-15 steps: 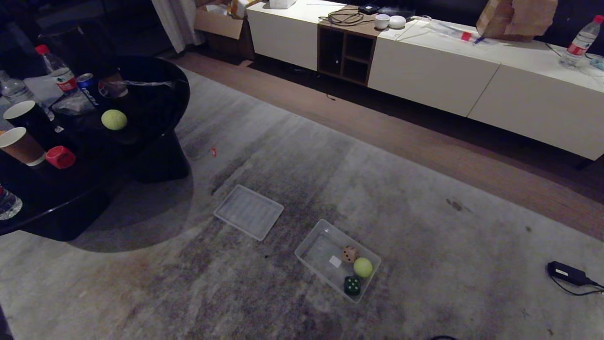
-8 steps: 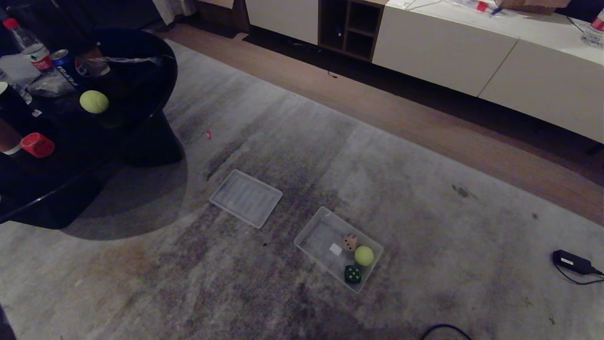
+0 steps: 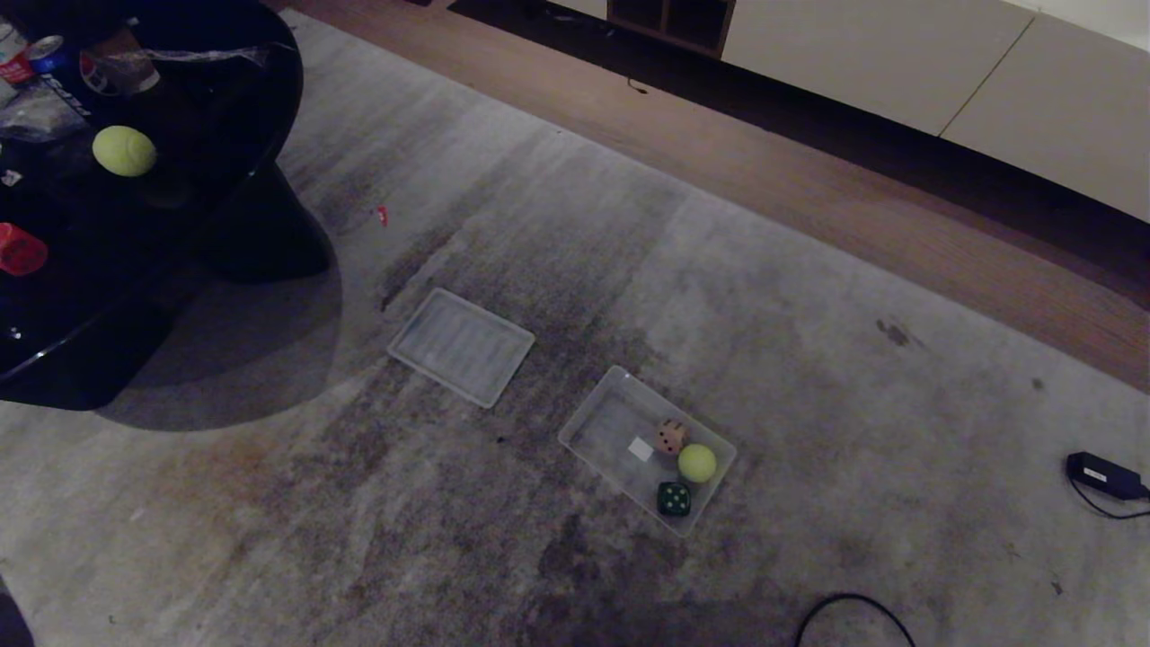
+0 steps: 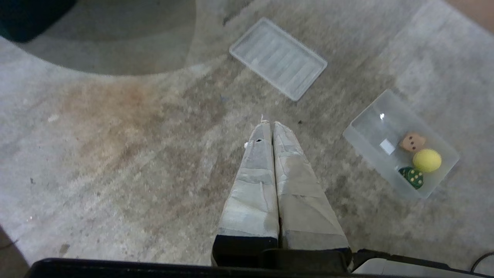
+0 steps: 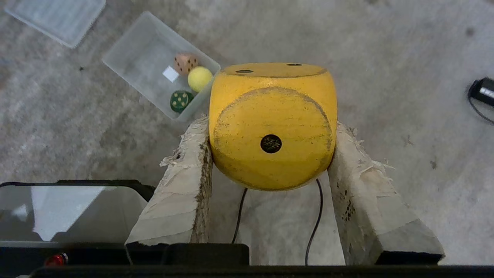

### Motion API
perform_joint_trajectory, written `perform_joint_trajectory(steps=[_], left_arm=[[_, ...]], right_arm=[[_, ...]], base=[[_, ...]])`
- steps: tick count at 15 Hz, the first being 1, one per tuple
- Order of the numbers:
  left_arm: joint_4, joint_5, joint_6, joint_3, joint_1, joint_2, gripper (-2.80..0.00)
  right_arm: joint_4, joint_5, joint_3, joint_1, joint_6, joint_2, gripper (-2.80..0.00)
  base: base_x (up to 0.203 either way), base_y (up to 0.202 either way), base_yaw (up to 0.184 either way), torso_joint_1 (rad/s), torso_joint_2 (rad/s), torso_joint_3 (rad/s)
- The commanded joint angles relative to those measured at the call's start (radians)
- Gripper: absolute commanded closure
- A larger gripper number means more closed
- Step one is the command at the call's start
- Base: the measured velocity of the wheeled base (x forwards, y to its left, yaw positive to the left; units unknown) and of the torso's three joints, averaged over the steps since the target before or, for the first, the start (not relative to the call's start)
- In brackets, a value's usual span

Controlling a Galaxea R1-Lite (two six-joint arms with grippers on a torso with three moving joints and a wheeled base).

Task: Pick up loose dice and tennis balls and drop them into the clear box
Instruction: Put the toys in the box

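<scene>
Item: yellow die [image 5: 272,125], pinched between my right gripper [image 5: 270,154] fingers above the carpet [image 3: 809,404], short of the clear box [image 3: 600,415]. Left gripper [image 4: 269,124]: pressed together, idle. Risk: I release early and it rolls off.

No legible text or labels
</scene>
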Motion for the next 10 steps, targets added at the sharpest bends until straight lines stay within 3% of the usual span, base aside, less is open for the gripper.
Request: perform_joint_trajectory(steps=[1, 10], left_arm=[[0.000, 0.001, -0.001, 0.000, 0.000, 0.001, 0.00], [0.000, 0.001, -0.001, 0.000, 0.000, 0.001, 0.00]], right_arm=[[0.001, 0.001, 0.000, 0.000, 0.001, 0.001, 0.00], [0.001, 0.002, 0.000, 0.000, -0.001, 0.001, 0.00]], base=[[0.000, 0.000, 0.000, 0.005, 0.00, -0.198], [0.000, 0.000, 0.000, 0.001, 0.00, -0.196]])
